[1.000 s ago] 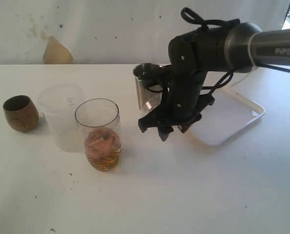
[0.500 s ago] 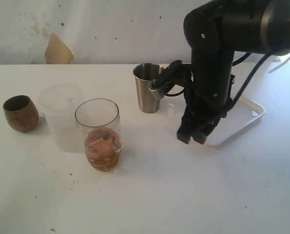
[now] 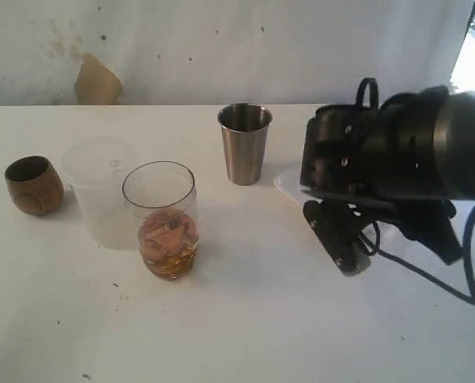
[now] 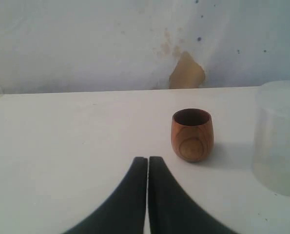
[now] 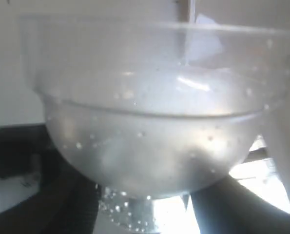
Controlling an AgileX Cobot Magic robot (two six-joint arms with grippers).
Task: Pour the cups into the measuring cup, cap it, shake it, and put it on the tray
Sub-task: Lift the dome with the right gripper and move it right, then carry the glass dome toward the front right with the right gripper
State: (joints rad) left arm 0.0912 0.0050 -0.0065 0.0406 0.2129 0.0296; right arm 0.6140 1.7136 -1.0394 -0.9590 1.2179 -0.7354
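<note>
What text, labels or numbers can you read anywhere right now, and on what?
Nothing legible in any view.
Frosted plastic cup: a faint mark near its rim, too blurred to read.
Clear domed cap: no print, only droplets.
Right arm, steel tumbler, wooden cup: no lettering shows.

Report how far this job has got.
Done, apparently: measuring cup holds brown contents; wooden cup, frosted cup and steel tumbler stand upright. In hand: right pincer grips a clear domed piece, probably the cap. Remaining: capping, shaking, placing on the tray.
</note>
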